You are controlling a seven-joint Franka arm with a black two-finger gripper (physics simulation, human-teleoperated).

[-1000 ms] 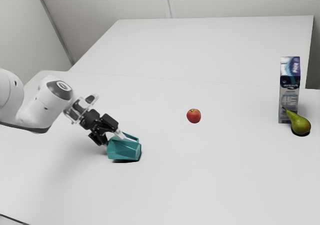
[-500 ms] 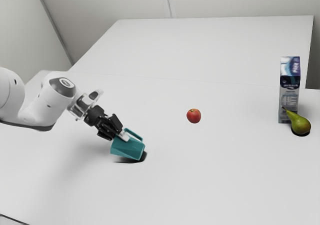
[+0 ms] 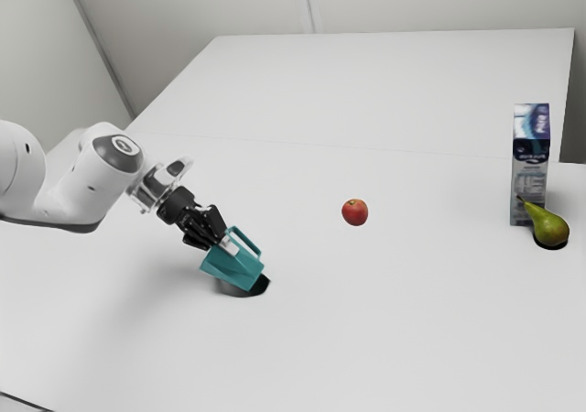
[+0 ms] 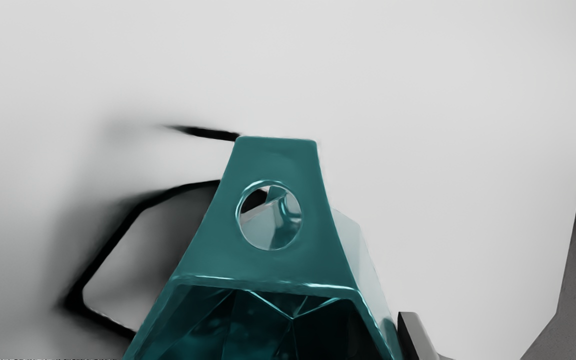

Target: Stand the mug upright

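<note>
Teal mug, quantity one: faceted body, one handle, one opening. Located in the gripper at the exterior view's left, near the end of the arm. Position tilted, not upright: opening raised toward the gripper, base slanting down toward the exterior view's right, handle on the upper side. In the wrist view the handle shows one round hole, and the opening faces the camera, its inside dark.

Black two-finger gripper, quantity one: parted slightly and closed on the mug's wall at its rim. One finger lies against the mug's outer wall; the other is hidden, so its exact contact point cannot be told.

White arm, quantity one: enters from the exterior view's left.

Fruit, quantity two. One red apple, resting on the table between mug and carton, well apart from both. One green pear, at the exterior view's right.

Carton, blue and grey, quantity one: standing upright just beside the pear.

Table, pale, bearing a dark shadow beneath the mug.
</note>
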